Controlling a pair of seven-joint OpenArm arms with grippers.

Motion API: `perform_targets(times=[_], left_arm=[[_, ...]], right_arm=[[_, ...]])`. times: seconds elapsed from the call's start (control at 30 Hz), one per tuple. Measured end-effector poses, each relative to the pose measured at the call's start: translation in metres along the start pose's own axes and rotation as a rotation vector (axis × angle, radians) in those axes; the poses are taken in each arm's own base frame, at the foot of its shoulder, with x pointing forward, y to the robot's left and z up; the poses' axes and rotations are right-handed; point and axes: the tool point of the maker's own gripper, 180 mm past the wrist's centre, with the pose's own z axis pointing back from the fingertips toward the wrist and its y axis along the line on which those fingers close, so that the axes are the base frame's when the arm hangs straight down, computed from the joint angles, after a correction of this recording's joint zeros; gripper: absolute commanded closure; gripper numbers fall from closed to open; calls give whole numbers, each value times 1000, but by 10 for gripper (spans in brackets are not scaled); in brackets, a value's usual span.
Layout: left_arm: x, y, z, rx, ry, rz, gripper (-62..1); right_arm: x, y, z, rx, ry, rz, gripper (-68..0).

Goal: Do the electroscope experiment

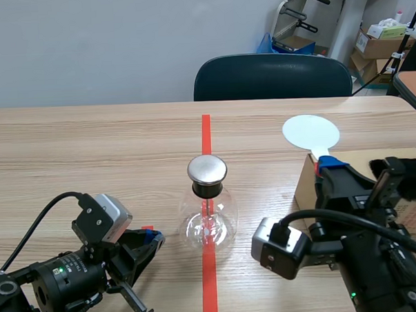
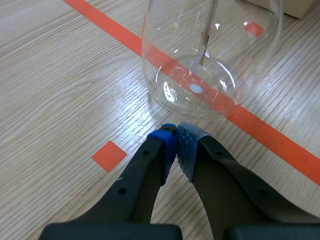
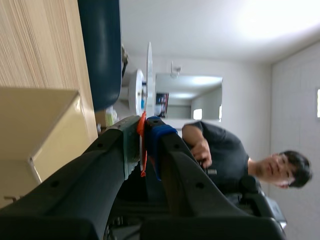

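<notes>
The electroscope (image 1: pixel 209 221), a clear glass flask with a round metal cap (image 1: pixel 207 170) on a black neck, stood upright in the lower middle of the scene view, on the red tape line (image 1: pixel 205 132) that ran up the bench (image 1: pixel 90 154). Inside the glass a thin rod (image 2: pixel 209 25) hung down toward the base. The left claw (image 1: pixel 149 240) lay low at the lower left of the scene view, its tip near the flask; in the left wrist view the left claw (image 2: pixel 176 137) was pinched together on nothing, blue pads meeting, just short of the flask's base (image 2: pixel 192 90) and apart from it, with a small orange tape square (image 2: pixel 109 155) beside it. The right claw (image 1: pixel 331 168), at the right of the scene view, was clamped on the handle of a white disc (image 1: pixel 310 132) that stood above its tip; the right wrist view showed the disc (image 3: pixel 149 70) edge-on between the closed fingers. A cardboard box (image 1: pixel 304 186) sat under that arm. A dark chair (image 1: pixel 272 77) stood behind the bench at the upper middle, and a person (image 3: pixel 220 155) appeared beyond the claw in the right wrist view.
</notes>
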Motion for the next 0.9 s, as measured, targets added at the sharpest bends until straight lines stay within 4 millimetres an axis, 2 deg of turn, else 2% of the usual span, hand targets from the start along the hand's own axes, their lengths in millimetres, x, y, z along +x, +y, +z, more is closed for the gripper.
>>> perform_targets(times=[0.27, 0.6, 0.77, 0.9], left_arm=[[-4, -3, 2, -3, 8, 8, -21], [-7, -6, 4, -6, 15, 14, -21], [-7, -6, 4, -6, 15, 14, -21], [-7, -6, 4, -6, 15, 14, -21]], right_arm=[[39, 0, 4, 0, -217, 0, -9], [81, 0, 19, 0, -466, 0, -9], [93, 0, 26, 0, -544, 0, -9], [95, 0, 27, 0, -556, 0, -9]])
